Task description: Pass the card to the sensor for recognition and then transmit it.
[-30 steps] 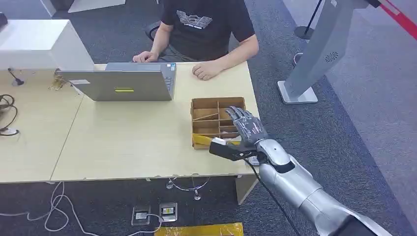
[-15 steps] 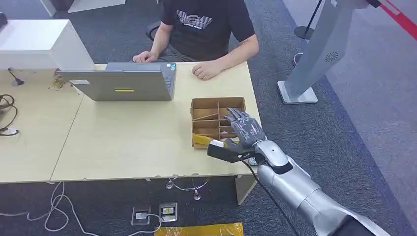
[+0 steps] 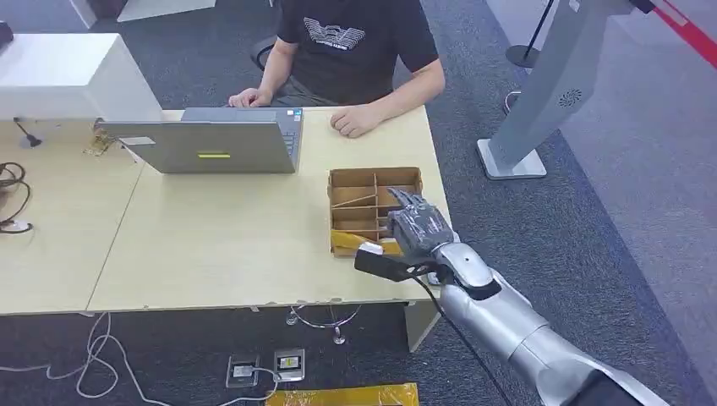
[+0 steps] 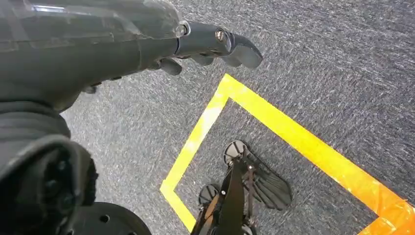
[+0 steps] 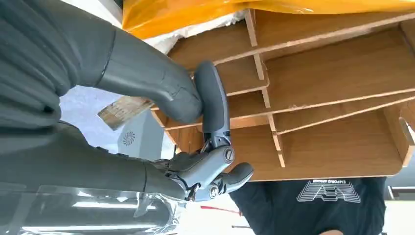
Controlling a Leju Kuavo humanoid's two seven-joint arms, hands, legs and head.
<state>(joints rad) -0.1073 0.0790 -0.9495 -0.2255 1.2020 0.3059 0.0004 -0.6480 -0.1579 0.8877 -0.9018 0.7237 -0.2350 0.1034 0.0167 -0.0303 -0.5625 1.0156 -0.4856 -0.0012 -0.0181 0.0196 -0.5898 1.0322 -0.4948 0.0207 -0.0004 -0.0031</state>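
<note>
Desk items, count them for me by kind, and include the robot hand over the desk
Laptop: 1
Wooden divided box: 1
Yellow item at the box's near edge: 1
Cables at the desk's left end: 1 bundle
Right hand: 1
Total: 5

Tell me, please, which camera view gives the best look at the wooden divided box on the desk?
The head view: it shows the whole wooden box from above, on the desk with the right hand over its near side. The right wrist view shows its dividers close up, cut off and partly behind the hand. The left wrist view looks at the carpet.
</note>
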